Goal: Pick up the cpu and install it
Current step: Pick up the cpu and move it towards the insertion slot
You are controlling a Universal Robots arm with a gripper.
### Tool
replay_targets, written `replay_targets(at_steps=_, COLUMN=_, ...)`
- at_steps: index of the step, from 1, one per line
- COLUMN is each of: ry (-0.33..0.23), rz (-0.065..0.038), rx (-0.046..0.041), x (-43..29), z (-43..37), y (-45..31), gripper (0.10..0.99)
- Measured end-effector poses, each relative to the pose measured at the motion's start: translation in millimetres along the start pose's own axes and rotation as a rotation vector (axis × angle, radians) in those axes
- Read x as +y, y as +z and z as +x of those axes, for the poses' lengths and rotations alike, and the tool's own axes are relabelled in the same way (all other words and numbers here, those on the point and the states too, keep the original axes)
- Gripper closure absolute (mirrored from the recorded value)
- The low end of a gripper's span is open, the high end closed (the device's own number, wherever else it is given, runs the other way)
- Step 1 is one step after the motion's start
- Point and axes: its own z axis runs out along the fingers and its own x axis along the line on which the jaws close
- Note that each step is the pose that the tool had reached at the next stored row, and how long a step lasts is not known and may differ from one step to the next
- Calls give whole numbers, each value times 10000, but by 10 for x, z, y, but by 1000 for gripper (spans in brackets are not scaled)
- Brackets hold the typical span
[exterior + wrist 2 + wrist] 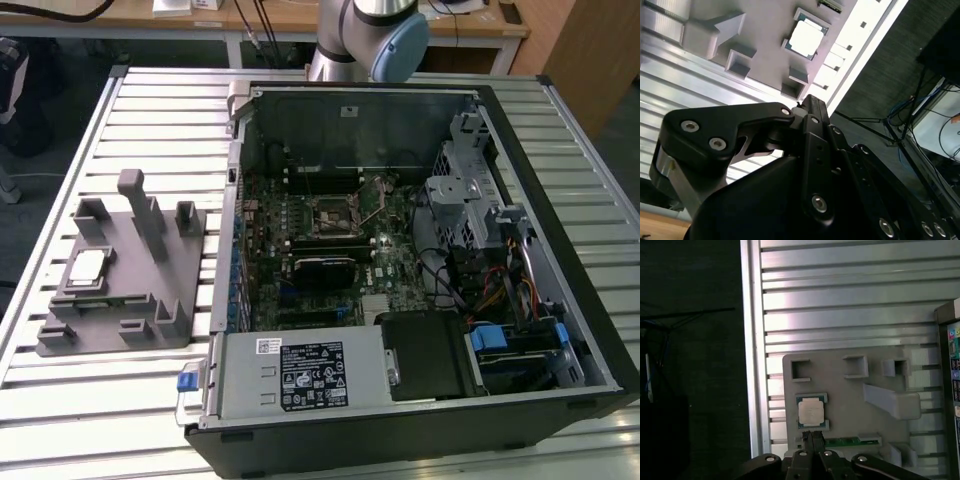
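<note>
Nearest us our black gripper (813,436), fingers pinched together and empty, hangs over the pale silver square cpu (810,411) seated in the grey plastic tray (855,410).

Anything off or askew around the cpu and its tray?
Nothing stands out. The cpu sits flat and square in its pocket on the grey tray; the computer case lies open beside the tray.

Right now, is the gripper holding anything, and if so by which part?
Nothing is held. The cpu lies in its pocket on the grey tray, apart from the gripper, whose jaws are shut with nothing between them.
</note>
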Motion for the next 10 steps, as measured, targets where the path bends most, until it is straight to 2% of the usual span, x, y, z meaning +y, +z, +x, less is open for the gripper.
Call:
replay_targets(at_steps=2, ry=3, rz=38, rx=64, x=-1, z=-1, y=21, gripper=980)
replay_targets(at_steps=5, ry=3, rz=54, rx=76, x=-4, z=-1, y=60, gripper=980)
replay_targets(at_steps=8, ry=0, rz=50, rx=11, x=-7, z=1, y=91, gripper=980)
replay_targets(at_steps=10, ry=-6, rz=41, rx=-82, x=-9, z=5, y=105, gripper=980)
